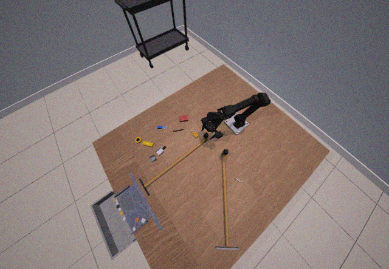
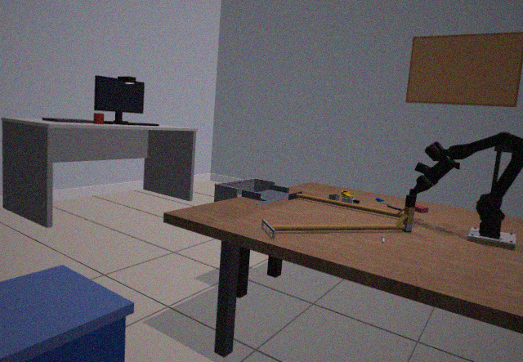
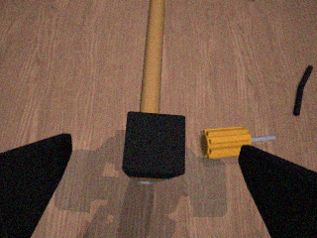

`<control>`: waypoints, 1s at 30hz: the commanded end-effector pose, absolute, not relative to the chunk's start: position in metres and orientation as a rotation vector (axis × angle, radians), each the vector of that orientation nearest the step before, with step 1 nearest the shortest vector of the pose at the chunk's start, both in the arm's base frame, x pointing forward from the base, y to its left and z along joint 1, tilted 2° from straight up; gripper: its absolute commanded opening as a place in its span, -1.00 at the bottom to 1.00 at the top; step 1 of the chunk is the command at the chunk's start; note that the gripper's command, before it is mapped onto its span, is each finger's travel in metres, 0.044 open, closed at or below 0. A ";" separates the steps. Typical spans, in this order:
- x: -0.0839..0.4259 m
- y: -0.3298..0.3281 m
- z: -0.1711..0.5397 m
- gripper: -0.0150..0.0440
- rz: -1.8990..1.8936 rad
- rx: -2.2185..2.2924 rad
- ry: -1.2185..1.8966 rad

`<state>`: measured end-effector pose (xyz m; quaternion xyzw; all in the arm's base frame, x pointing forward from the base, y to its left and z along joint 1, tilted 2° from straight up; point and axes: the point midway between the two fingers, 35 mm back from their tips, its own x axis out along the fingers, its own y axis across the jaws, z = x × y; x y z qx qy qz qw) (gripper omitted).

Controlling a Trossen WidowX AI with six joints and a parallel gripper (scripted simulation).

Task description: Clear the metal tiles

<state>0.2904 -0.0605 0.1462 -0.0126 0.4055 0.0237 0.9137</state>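
Observation:
The long scraper with a dark blade has a wooden handle (image 1: 174, 164) (image 2: 350, 203) (image 3: 154, 59); its blade rests beside the steel plate (image 1: 128, 199) and its black end block (image 3: 155, 144) stands upright near the arm. My gripper (image 1: 206, 133) (image 2: 411, 192) (image 3: 158, 148) is open, its fingers on either side of the block and touching nothing that I can see. An orange tile (image 1: 137, 219) and a white tile (image 1: 143, 220) lie on the plate. Several more tiles lie along its far edge by the catch box (image 1: 105, 228); I cannot tell which side of the edge they are on.
A second wooden-handled tool (image 1: 225, 194) with a silver head lies to one side. A yellow screwdriver (image 1: 195, 134) (image 3: 227, 143) lies close by the block. A black bent rod (image 1: 178, 130) (image 3: 300, 91), a red block (image 1: 183, 118) and a yellow tool (image 1: 148, 143) lie beyond.

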 end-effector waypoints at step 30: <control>0.315 -0.057 0.113 0.91 0.050 -0.023 0.837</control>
